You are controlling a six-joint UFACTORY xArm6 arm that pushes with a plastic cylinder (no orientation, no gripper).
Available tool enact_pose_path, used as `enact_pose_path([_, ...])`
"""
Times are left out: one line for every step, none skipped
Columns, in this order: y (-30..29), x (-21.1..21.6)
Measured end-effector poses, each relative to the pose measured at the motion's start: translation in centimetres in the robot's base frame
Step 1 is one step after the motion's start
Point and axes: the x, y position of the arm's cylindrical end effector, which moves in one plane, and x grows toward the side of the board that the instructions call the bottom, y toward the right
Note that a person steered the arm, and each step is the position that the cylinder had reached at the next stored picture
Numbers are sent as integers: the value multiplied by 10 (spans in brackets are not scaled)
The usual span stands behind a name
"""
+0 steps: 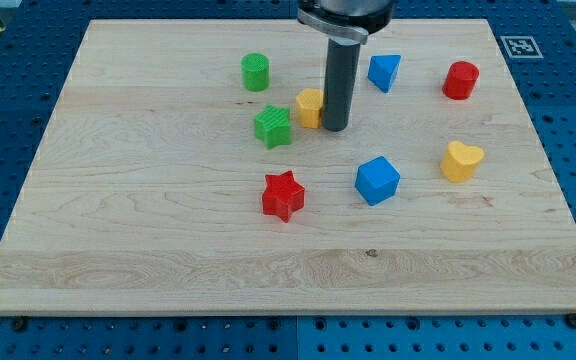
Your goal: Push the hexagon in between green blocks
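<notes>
The yellow hexagon (309,107) lies just right of the green star (273,127) and below right of the green cylinder (255,72). My tip (335,127) stands against the hexagon's right side, partly hiding it. The hexagon is close to the green star, touching or nearly so.
A red star (283,195) lies below the green star. A blue cube (377,180) and a yellow heart (461,160) lie to the right. A blue triangle (385,71) and a red cylinder (460,80) lie at the top right. The wooden board (118,250) sits on a blue pegboard.
</notes>
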Motion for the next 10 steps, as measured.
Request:
enact_pose_path([-22, 0])
enact_pose_path([-45, -7])
enact_pose_path([-48, -17])
enact_pose_path([-42, 1])
enact_pose_path([-14, 28])
enact_pose_path([-4, 14])
enact_pose_path([-4, -20])
enact_pose_path([-1, -28])
enact_pose_path([20, -38])
enact_pose_path([23, -57])
